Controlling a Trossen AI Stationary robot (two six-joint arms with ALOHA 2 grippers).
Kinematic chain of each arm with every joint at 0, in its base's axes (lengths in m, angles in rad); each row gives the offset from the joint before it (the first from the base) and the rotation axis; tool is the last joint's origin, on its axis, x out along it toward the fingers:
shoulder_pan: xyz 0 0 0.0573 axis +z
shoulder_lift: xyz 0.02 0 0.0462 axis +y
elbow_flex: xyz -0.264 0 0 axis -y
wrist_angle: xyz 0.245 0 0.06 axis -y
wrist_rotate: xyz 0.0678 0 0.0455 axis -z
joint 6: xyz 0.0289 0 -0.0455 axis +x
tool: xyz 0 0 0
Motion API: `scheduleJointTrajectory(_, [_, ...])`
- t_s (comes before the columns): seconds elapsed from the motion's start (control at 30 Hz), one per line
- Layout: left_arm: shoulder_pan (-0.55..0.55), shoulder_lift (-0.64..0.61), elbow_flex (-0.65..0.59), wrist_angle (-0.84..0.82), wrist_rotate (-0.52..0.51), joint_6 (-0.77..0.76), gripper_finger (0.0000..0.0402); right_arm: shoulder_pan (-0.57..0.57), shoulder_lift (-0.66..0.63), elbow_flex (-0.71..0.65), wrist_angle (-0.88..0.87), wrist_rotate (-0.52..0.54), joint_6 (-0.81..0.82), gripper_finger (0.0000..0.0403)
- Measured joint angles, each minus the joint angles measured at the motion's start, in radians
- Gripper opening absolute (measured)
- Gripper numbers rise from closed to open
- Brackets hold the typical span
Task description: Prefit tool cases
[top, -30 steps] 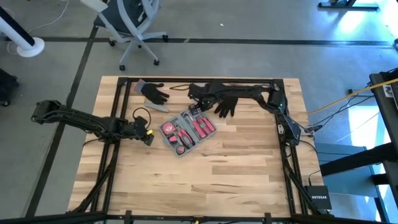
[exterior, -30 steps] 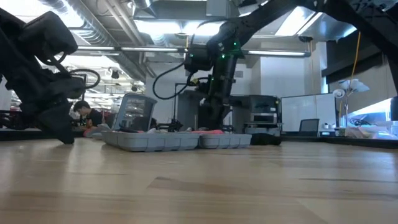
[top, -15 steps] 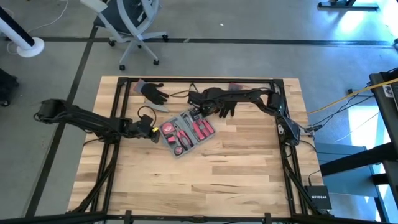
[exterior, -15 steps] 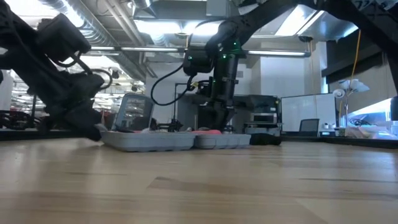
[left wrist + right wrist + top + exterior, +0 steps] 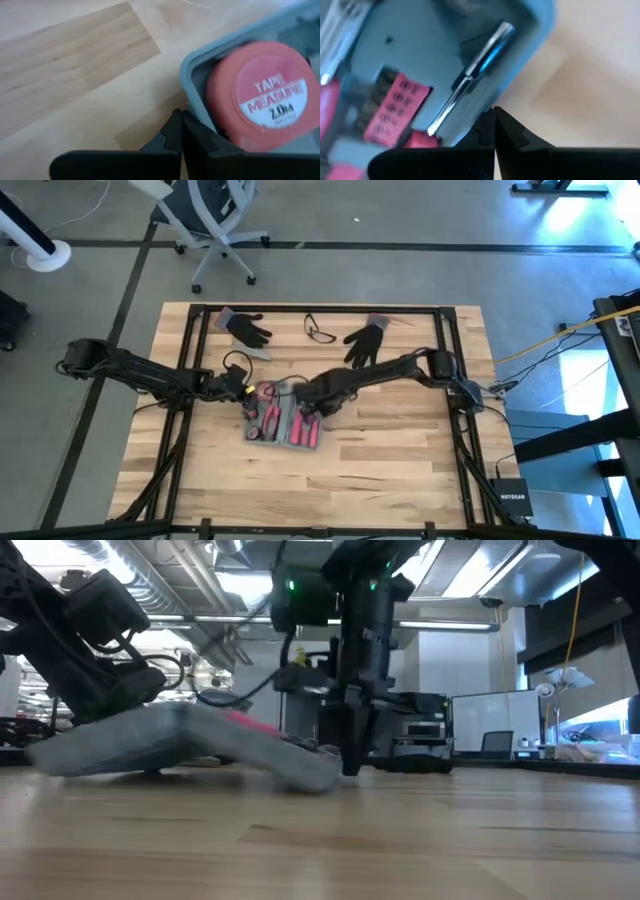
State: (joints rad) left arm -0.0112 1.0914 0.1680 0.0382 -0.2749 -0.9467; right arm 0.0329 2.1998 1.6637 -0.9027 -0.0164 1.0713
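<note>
Both claws closed at the case, which lies open mid-table

Left claw pinched empty against the case corner by the tape measure; right claw pinched at the opposite edge; pink tools seated; case tilted in the low view; closing looks still to do.

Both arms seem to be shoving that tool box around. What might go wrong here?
The tool case is tilted in the low view, one part off the table, so loose tools like the tape measure might spill out. The shut left gripper and shut right gripper only press at its edges, without gripping, so it could slip away or spin.
</note>
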Motion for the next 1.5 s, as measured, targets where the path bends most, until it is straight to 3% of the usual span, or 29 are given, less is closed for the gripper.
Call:
scheduleJointTrajectory(0.5, [-0.007, -0.078, 0.002, -0.095, 0.04, 0.04, 0.0, 0.024, -0.001, 0.002, -0.095, 0.044, 0.016, 0.0])
scheduleJointTrajectory(0.93, [-0.007, -0.272, 0.003, -0.243, 0.032, 0.118, 0.0, 0.025, -0.093, 0.002, -0.223, 0.113, -0.031, 0.0])
scheduleJointTrajectory(1.03, [-0.007, -0.331, 0.003, -0.298, 0.03, 0.13, 0.0, 0.034, -0.123, 0.002, -0.154, 0.113, -0.034, 0.0])
scheduleJointTrajectory(1.27, [-0.007, -0.421, 0.003, -0.363, 0.018, 0.172, 0.0, 0.094, -0.119, 0.006, 0.222, 0.052, -0.022, 0.0])
scheduleJointTrajectory(1.5, [-0.007, -0.425, 0.003, -0.38, 0.016, 0.17, 0.0, 0.097, -0.049, 0.002, 0.293, 0.011, 0.034, 0.0])
